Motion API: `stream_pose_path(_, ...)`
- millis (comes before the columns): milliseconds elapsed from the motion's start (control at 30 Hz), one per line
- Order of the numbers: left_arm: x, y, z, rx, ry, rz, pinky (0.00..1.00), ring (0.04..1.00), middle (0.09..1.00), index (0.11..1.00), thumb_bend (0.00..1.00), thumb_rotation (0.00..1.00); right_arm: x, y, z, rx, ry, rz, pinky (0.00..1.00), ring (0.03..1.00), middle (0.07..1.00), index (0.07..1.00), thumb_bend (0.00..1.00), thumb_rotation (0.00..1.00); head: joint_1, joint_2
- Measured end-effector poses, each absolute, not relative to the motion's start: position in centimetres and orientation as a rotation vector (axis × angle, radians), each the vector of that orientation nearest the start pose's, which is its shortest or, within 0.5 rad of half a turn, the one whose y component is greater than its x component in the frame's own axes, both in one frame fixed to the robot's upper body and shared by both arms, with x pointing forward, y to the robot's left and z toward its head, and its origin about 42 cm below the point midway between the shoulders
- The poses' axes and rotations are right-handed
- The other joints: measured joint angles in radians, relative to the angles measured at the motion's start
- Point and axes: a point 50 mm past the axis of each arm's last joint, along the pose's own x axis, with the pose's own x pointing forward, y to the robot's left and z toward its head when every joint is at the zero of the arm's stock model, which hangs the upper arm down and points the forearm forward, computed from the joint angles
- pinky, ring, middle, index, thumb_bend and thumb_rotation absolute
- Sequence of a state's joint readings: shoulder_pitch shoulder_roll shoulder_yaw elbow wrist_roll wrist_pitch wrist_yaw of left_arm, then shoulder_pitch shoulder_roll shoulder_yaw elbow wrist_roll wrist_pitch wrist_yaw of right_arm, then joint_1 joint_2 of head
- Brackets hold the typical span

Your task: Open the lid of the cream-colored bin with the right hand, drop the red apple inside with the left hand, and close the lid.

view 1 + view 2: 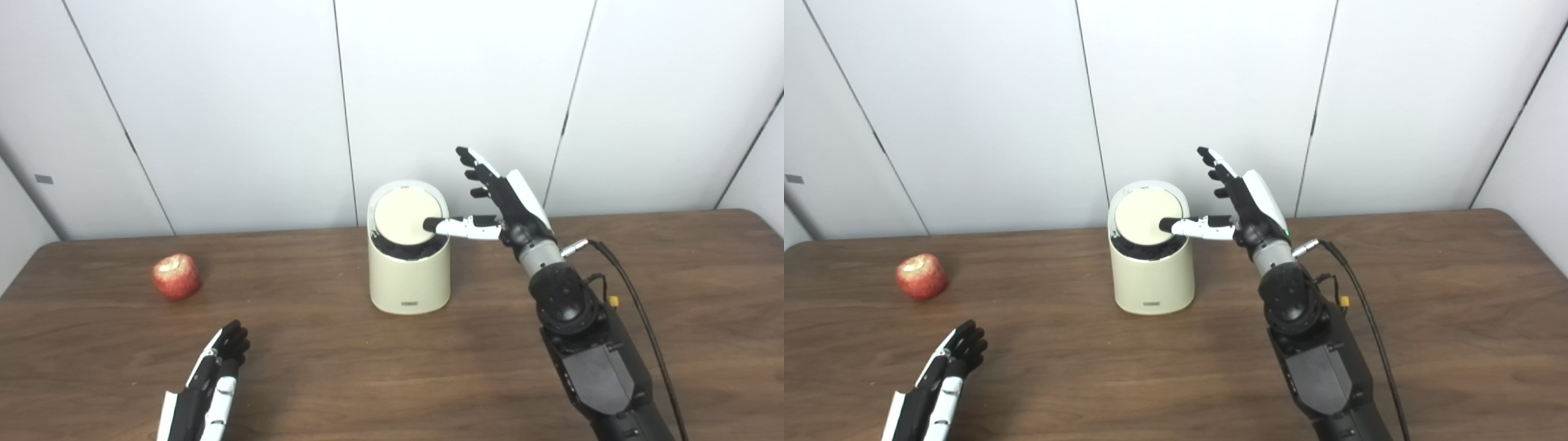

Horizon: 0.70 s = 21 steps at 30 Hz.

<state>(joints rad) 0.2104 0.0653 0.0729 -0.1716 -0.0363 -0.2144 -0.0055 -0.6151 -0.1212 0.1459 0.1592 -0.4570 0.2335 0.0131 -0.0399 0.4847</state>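
White walls behind — right hand point(511, 205), fingers spread, thumb over the bin point(409, 269) lid point(405, 218); apple point(176, 276) untouched, left hand point(211, 380) open, empty.

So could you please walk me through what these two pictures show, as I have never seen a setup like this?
Both pictures come from two cameras side by side on a humanoid robot's head, so they show one scene from slightly different spots. The black and white limbs rising from the bottom edge are its own arms.

On the brown table stand a cream-colored bin and, off to the left, a red apple.

The right hand is open, fingers spread upward, with its thumb hovering over the bin's round lid, which is shut, with a glossy black band at the front. The left hand waits near the table's front edge, open. Neither hand holds anything.
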Motion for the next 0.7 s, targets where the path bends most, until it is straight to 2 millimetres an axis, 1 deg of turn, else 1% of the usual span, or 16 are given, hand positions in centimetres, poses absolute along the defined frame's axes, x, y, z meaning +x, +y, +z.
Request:
stream_pose_path(33, 21.2, 26.1, 10.9, 0.061, -0.185, 0.103, 0.91, 0.885, 0.891, 0.910, 0.39, 0.76, 45.3, -16.2, 25.7, -0.660, -0.257, 0.084, 0.79, 0.899, 0.924, 0.926, 0.90, 0.43, 0.002, 0.002)
stream_pose_path(133, 21.2, 26.0, 11.0, 0.066, -0.182, 0.101, 0.91, 0.884, 0.891, 0.911, 0.39, 0.74, 46.0, -15.3, 26.1, -0.694, -0.266, 0.085, 0.78, 0.887, 0.916, 0.922, 0.91, 0.41, 0.005, 0.005)
stream_pose_path(267, 21.1, 25.9, 11.0, 0.070, -0.182, 0.103, 0.91, 0.882, 0.888, 0.908, 0.41, 0.74, 46.5, -14.6, 26.5, -0.727, -0.281, 0.092, 0.80, 0.900, 0.923, 0.930, 0.90, 0.36, 0.008, 0.008)
stream_pose_path(333, 21.2, 25.9, 11.0, 0.069, -0.177, 0.104, 0.92, 0.887, 0.893, 0.912, 0.43, 0.75, 46.6, -14.3, 26.3, -0.736, -0.279, 0.102, 0.81, 0.908, 0.927, 0.932, 0.89, 0.35, 0.008, 0.008)
stream_pose_path(467, 21.1, 25.8, 10.9, 0.072, -0.160, 0.102, 0.94, 0.895, 0.896, 0.915, 0.43, 0.77, 46.7, -14.1, 25.6, -0.734, -0.270, 0.098, 0.83, 0.910, 0.928, 0.929, 0.88, 0.34, 0.008, 0.008)
stream_pose_path(533, 21.1, 25.8, 10.8, 0.073, -0.154, 0.101, 0.93, 0.890, 0.895, 0.914, 0.44, 0.77, 46.7, -13.9, 25.5, -0.731, -0.286, 0.102, 0.83, 0.908, 0.928, 0.927, 0.88, 0.34, 0.008, 0.008)
stream_pose_path(567, 21.1, 25.7, 10.8, 0.073, -0.153, 0.101, 0.93, 0.886, 0.894, 0.913, 0.45, 0.76, 46.7, -13.8, 25.5, -0.731, -0.292, 0.104, 0.83, 0.909, 0.928, 0.927, 0.87, 0.34, 0.000, 0.015)
stream_pose_path(700, 21.1, 25.7, 10.9, 0.071, -0.154, 0.103, 0.91, 0.883, 0.895, 0.913, 0.45, 0.75, 46.7, -13.5, 25.4, -0.727, -0.298, 0.106, 0.85, 0.915, 0.932, 0.926, 0.86, 0.29, 0.000, 0.020)
